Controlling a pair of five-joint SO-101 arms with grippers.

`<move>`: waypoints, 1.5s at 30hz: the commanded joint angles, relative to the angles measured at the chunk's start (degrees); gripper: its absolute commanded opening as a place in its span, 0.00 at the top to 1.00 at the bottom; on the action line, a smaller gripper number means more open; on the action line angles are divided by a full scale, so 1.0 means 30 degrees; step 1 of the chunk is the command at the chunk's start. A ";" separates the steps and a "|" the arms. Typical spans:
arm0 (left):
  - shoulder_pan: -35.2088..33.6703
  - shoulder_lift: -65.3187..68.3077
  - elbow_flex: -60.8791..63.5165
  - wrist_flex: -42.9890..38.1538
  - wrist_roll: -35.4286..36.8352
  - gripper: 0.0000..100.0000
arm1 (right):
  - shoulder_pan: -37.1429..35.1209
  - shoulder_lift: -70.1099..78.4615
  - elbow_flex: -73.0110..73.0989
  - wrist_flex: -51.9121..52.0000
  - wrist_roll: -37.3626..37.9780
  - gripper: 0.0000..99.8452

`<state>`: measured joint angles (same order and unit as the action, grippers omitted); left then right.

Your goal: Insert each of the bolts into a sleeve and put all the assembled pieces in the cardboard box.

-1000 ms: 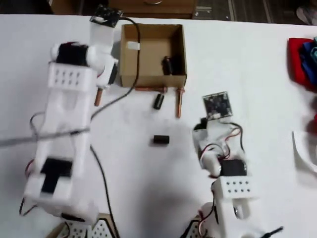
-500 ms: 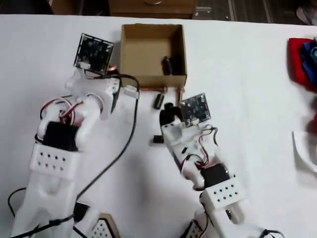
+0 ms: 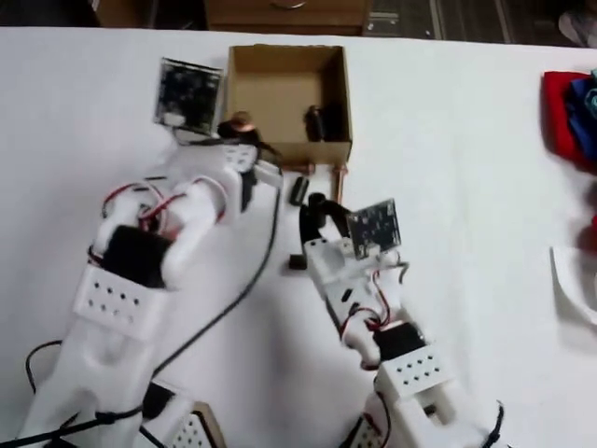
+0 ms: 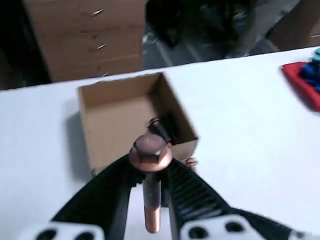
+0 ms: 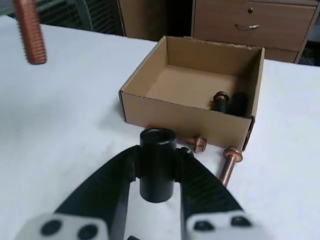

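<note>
Cardboard box [image 3: 289, 149] sits open at the far side of the table. One finished piece [image 3: 317, 121], a bolt in a dark sleeve, lies inside it by one wall. So one piece looks done, and I think three are left to make.

The left gripper [image 4: 150, 167] is shut tight on a copper bolt [image 4: 151, 200]. It holds the bolt up in the air, head on top and thread end down, just by the box's front corner. The right gripper [image 5: 157, 160] is shut tight on a black sleeve [image 5: 157, 172]. The sleeve stands up with its hole on top, near the middle of the table and not far from the box front. The bolt and the sleeve are apart, so this bolt is not in yet.

A second bolt [image 5: 197, 142] lies right by the box front. A third bolt [image 5: 227, 167] lies just beside it, near the box corner. A loose sleeve [image 3: 298, 191] lies close to them. Another sleeve [image 3: 296, 262] peeks out beside the right arm. These need pairing up too, and then all go in the box.

The table [image 3: 466, 233] is white and smooth. Wooden drawers [image 5: 250, 20] stand behind it. A red cloth [image 3: 567, 103] lies at one edge, well away from the box.
</note>
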<state>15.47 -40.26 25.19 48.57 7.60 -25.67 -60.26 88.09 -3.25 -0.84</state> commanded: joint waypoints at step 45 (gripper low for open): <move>0.4132 0.0938 0.3385 -0.5626 0.0029 0.97 | -0.0220 -0.0425 0.2842 -0.7516 -0.0176 0.98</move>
<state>27.52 -37.80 35.47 30.81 7.43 -26.20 -60.62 95.91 -25.67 -0.84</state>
